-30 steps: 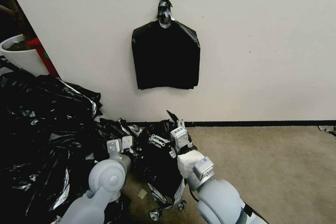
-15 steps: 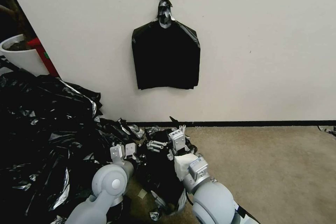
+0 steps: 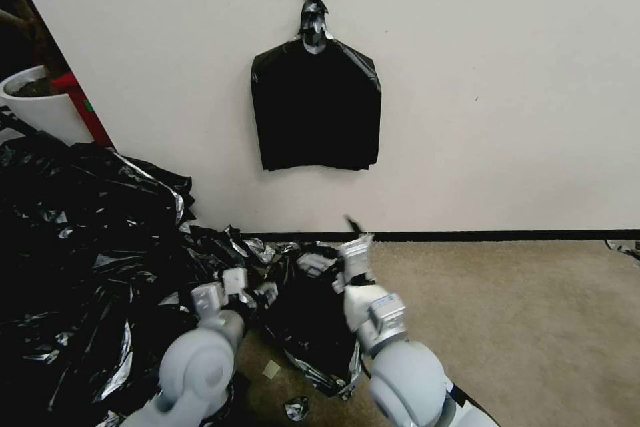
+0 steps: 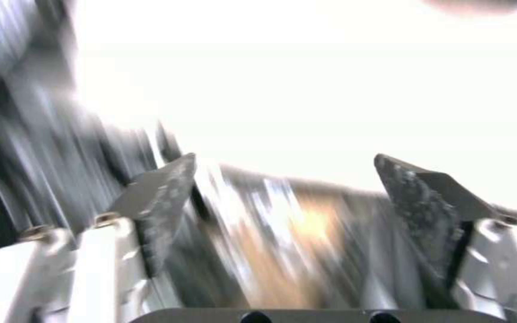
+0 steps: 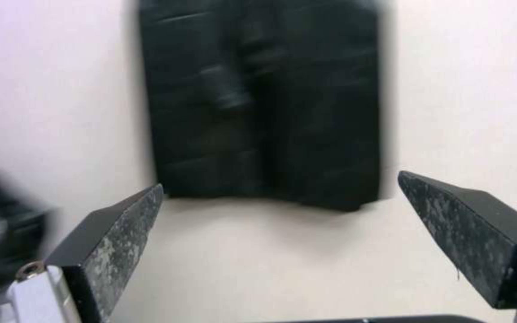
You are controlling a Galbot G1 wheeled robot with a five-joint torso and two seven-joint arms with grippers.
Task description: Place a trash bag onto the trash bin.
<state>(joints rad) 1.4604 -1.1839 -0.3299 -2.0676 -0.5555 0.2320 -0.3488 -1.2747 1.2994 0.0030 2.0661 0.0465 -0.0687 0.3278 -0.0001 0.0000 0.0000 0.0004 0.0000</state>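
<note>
Both arms have swung since a second ago: the right gripper has shifted and tipped up toward the wall, and the left gripper has slid a touch out to nine o'clock. Both are caught mid-motion, smeared in the head view.

Jaws now: in the right wrist view the right gripper's pads stand spread wide with nothing between them, aimed at the flat bundle of bags hanging on the wall. In the left wrist view the left gripper is spread too, with only blurred film behind the gap and nothing pinched.

The trash bag sits low at six o'clock in the head view, draped in a crumpled dark mound between the two wrists. The trash bin itself I can't make out; if it's there, it's buried under that film, so how well the bag is seated on the rim is anyone's guess.

The danger from here: with both grippers letting go, the slick film could slide off or sag. An arm sweeping past could also snag a fold and drag the bag away, or catch the big heap of sheeting at nine o'clock.

As for containers: the white planter pot at ten o'clock holds dark soil and the foot of a plant.
</note>
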